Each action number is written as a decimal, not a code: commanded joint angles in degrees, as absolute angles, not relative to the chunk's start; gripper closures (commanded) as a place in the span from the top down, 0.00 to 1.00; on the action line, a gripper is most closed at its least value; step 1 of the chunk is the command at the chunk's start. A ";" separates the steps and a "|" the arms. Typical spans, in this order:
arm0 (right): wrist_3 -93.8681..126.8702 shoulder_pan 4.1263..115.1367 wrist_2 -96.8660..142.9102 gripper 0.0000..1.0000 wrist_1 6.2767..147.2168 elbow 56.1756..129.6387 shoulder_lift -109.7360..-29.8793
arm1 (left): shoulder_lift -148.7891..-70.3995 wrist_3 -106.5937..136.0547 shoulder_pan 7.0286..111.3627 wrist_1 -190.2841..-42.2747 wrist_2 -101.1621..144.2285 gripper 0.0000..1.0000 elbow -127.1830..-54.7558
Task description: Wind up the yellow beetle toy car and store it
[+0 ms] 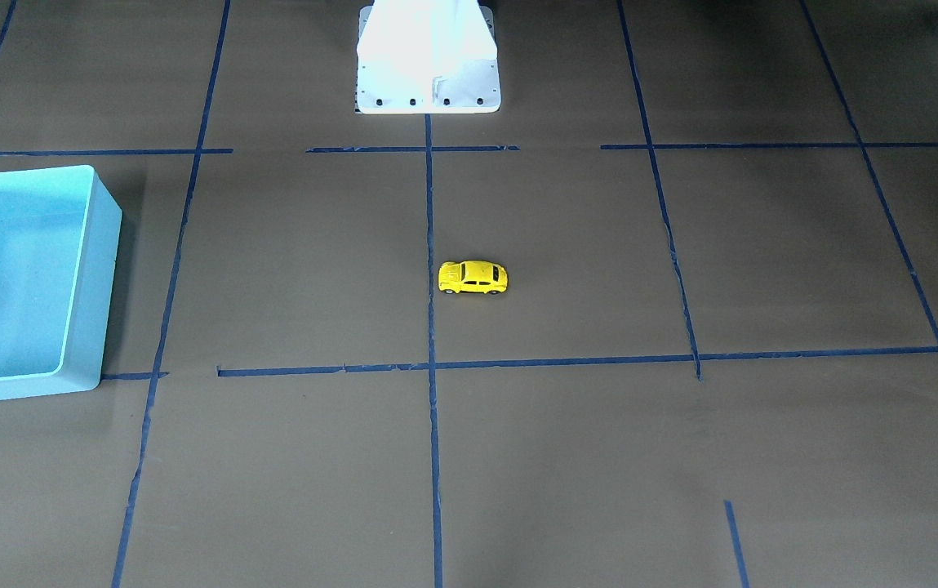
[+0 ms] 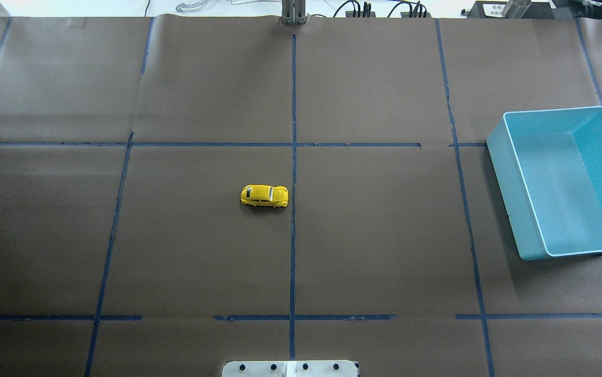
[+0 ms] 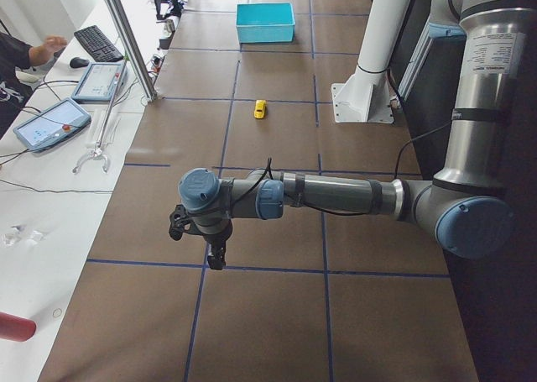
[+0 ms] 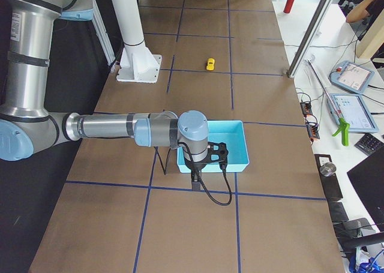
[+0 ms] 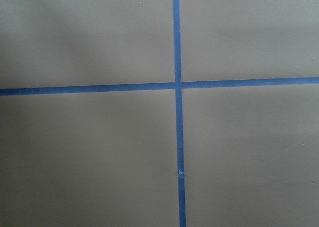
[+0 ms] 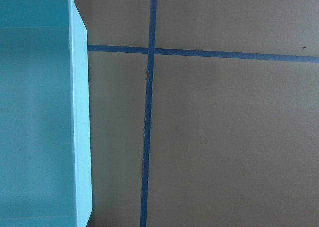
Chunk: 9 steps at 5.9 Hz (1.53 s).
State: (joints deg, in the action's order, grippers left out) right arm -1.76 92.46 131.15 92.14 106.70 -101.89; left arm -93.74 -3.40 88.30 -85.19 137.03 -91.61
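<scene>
**Yellow beetle toy car at rest, both arms clear of it.** The car (image 2: 264, 196) stands on its wheels near the middle of the counter (image 2: 201, 251). It lies just beside the central tape line (image 2: 293, 104), on the robot's left of it, with its long side across that line. It is well apart from the bin (image 2: 514, 193), which sits at the robot's right end.

*Tools.* The left tool (image 3: 200, 241) hangs above a tape crossing towards the left end. The right tool (image 4: 203, 165) hangs over bare counter beyond the bin. Neither holds anything. Whether their jaws stand wide or narrow cannot be told, as only the side views show them.

*Likely faults.*
- The car is tiny, so a slightly offset descent would probably nudge it rather than grasp it, and it would roll away on its free wheels.
- Its domed, glossy shell offers little flat surface, so the fingers may slide off the curve and squirt it out.
- If it is let go on the counter once wound, it could run off towards an edge.
- A raised tape edge might snag a wheel during a backward drag.

*Materials.*
- Car: hard, shiny, rounded body with dark windows and small black wheels.
- Counter: matt brown paper sheeting, smooth, gridded with thin blue tape.
- Bin: rigid light-blue plastic, rectangular, open-topped, with smooth walls and rounded corners.
</scene>
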 commanded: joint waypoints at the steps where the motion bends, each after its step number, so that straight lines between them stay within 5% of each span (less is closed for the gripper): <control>1: -1.76 92.46 131.13 1.00 92.20 106.70 -101.87 | -94.66 -3.16 83.35 -84.64 137.20 1.00 -98.31; 3: -1.76 92.46 130.96 1.00 92.20 106.70 -101.78 | -99.19 -3.16 73.43 -84.64 137.20 1.00 -104.22; 9: -1.67 92.46 130.17 1.00 92.20 106.08 -101.60 | -125.91 -3.60 40.86 -87.36 124.27 1.00 -102.13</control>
State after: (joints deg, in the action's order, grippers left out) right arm -1.68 92.46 130.23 92.19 106.18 -101.67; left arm -121.96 -3.56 47.51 -86.56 130.89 -102.59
